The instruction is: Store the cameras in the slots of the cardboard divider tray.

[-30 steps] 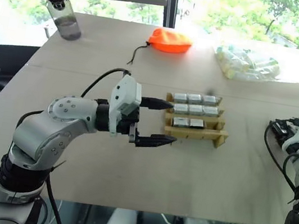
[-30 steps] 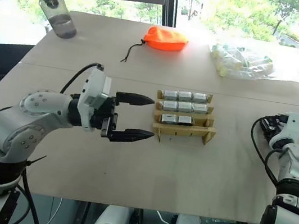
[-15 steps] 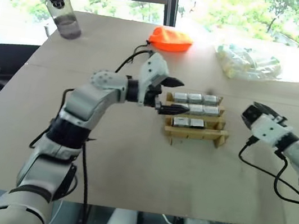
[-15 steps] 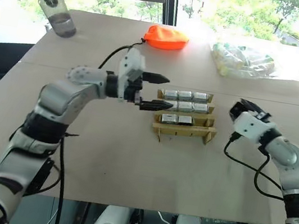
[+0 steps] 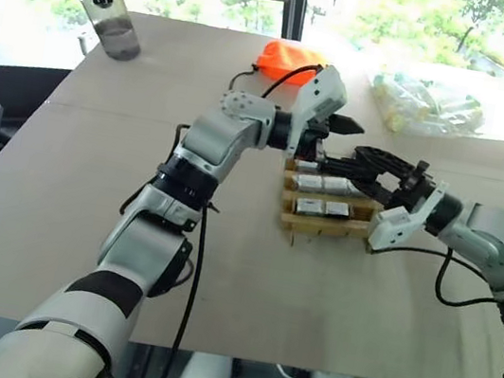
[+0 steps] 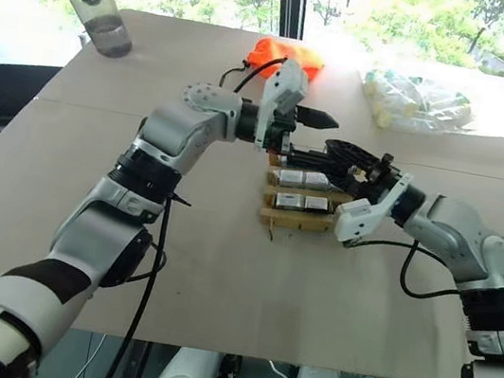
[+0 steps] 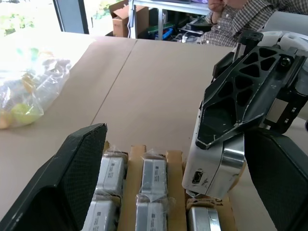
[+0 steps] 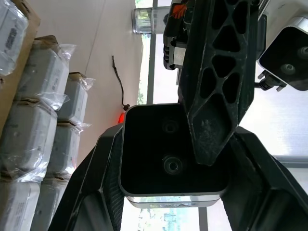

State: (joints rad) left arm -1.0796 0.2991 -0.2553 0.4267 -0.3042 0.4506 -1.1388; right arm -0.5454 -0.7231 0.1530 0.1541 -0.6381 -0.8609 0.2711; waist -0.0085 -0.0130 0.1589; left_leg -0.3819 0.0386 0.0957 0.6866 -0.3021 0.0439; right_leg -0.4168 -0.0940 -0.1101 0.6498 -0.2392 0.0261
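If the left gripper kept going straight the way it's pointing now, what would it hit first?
Most likely the right gripper and the camera it holds. The open left gripper points across the tan cardboard divider tray toward it, and in the left wrist view that camera sits between the left fingers. Depth is uncertain.

Bright daylight, overexposed window glare

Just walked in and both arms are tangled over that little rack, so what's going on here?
The robot is filling the cardboard divider tray with cameras. Its right gripper is shut on a last camera, held above the tray's back rows. The left gripper hovers open beside it, fingers spread, holding nothing. Eight cameras sit in slots; the front right slot looks empty.
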